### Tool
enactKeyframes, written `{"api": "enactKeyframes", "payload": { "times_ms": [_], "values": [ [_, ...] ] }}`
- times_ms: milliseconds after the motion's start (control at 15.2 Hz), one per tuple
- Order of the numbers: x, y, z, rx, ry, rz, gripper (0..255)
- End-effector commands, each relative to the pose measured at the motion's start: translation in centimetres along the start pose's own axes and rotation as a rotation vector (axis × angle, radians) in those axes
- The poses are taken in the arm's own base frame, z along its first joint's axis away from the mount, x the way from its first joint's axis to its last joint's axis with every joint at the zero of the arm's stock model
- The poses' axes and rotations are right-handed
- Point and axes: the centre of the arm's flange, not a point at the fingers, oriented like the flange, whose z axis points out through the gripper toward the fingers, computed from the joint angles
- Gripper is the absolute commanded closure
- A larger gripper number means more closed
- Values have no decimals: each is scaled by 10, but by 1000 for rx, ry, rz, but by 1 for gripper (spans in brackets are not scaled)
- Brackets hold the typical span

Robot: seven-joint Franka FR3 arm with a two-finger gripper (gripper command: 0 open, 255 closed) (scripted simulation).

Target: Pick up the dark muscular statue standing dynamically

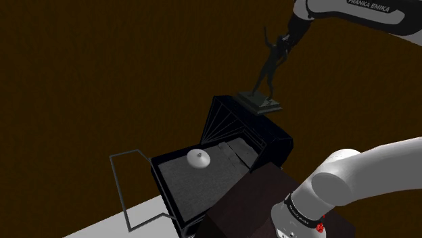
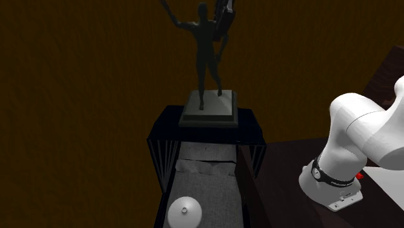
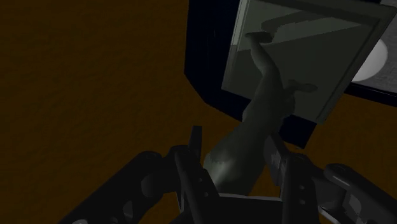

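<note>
Wrist view showed my gripper (image 3: 234, 145) clenched on the statue (image 3: 267, 95): both black fingers (image 3: 194, 159) pressed against the dark torso, one on each flank, with the body filling the gap between them. Past the fingers the legs ran down to a square grey base (image 3: 331, 57), and a black box (image 3: 203, 63) lay under that base.

From the shoulder view I saw the statue (image 1: 267, 67) upright with one arm thrown up, my gripper (image 1: 287, 40) on its upper body and my arm (image 1: 365, 13) coming in from that view's upper right. Its base (image 1: 258, 103) sat at the top of the box (image 1: 277, 138); I could not tell whether it touched the top or hung just clear.

In the second exterior view the statue (image 2: 207, 58) stood in the middle of the box (image 2: 207, 133) top, one arm raised and the other down at its side, with the gripper (image 2: 223, 19) at the shoulder on that view's right.

Below the box lay a grey pad (image 1: 203, 182) with a white dome (image 1: 199, 158) resting on it, well apart from the statue. Dark brown filled the background
</note>
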Motion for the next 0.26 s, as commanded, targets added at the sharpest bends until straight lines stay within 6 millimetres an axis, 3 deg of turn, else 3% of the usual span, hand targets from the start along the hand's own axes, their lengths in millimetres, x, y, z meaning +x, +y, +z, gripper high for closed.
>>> {"api": "enactKeyframes", "payload": {
  "times_ms": [0, 198],
  "values": [
    [2, 4, -11, 0, 2, 0, 255],
    [3, 7, -16, 0, 2, 0, 255]
  ]
}}
